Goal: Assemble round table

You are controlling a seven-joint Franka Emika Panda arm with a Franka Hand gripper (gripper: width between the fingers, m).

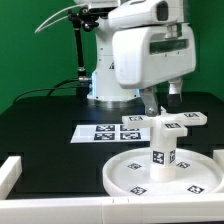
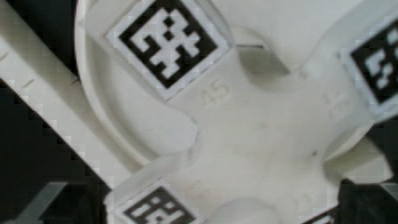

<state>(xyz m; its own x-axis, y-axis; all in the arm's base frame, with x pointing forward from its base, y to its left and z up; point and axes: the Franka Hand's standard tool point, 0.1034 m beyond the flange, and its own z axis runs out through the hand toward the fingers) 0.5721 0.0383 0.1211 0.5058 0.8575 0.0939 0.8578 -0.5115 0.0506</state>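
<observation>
Clearly the jaws (image 1: 161, 102) stand spread above the cross-shaped foot piece (image 1: 170, 124) atop the post (image 1: 163, 152).

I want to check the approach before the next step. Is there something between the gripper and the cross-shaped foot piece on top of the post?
Nothing visible stands between them. The open gripper hangs just above the cross-shaped foot piece, which sits on the post standing on the round disc. The wrist view shows only white tagged parts close up.
</observation>
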